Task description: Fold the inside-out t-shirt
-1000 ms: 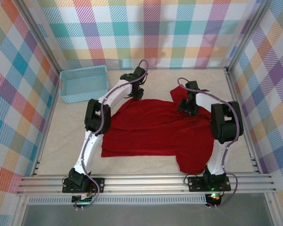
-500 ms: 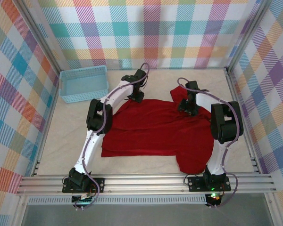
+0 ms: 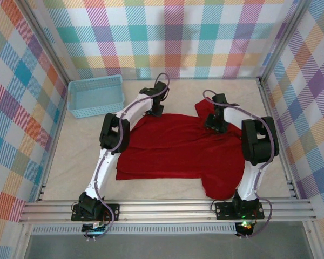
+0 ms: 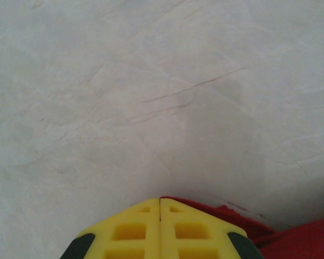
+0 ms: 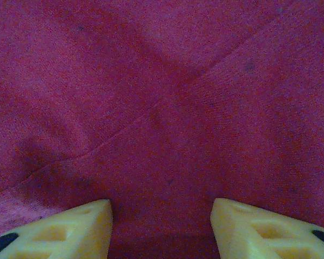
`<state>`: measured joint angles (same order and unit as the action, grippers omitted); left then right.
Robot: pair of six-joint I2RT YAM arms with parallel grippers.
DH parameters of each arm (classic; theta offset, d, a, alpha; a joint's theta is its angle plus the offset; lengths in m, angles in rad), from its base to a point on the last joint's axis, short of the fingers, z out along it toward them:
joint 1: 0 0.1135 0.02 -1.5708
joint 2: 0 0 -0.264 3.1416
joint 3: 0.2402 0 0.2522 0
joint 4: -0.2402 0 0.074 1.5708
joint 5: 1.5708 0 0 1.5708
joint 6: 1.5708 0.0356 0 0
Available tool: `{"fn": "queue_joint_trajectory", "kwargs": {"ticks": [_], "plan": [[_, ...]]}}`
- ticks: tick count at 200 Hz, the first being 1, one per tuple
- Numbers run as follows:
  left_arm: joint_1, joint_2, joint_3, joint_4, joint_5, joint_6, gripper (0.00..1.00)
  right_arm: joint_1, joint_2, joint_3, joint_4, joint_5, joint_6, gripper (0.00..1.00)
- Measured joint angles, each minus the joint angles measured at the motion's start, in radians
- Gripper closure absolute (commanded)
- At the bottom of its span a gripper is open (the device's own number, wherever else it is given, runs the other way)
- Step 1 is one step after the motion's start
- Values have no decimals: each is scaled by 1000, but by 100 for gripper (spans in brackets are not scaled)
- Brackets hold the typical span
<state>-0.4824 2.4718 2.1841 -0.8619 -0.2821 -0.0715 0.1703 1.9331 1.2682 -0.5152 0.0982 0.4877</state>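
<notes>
The red inside-out t-shirt (image 3: 178,145) lies spread across the middle of the table, with one part hanging toward the near right. My left gripper (image 3: 155,110) is down at the shirt's far left edge. In the left wrist view its yellow fingers (image 4: 160,200) are pressed together, and the red hem (image 4: 302,237) runs out from under their tips. My right gripper (image 3: 216,125) sits over the shirt's far right part. In the right wrist view it (image 5: 161,208) stands open, with red cloth (image 5: 167,97) and a seam line between the fingers.
A light-blue basket (image 3: 95,95) stands at the far left of the table. Bare pale tabletop (image 4: 151,81) stretches beyond the shirt's far edge. Plaid walls close in the back and both sides, and a metal rail (image 3: 167,208) runs along the near edge.
My left gripper has shifted slightly toward the shirt's far edge and closed. The right gripper has barely moved, and the shirt lies as before.
</notes>
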Motion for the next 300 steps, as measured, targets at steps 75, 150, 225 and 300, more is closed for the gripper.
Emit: {"fn": "queue_joint_trajectory", "kwargs": {"ticks": [75,150,225,300], "plan": [[115,-843,-922,394,120,-425,100,21,-113,-156,29,6,10,49],[116,-1424,-1616,589,274,-700,100,147,-286,-336,-26,7,40,45],[112,-1605,-1718,549,293,-695,100,120,-171,150,-89,26,-121,42],[112,-1605,-1718,548,290,-671,100,113,284,505,-179,25,-241,53]]}}
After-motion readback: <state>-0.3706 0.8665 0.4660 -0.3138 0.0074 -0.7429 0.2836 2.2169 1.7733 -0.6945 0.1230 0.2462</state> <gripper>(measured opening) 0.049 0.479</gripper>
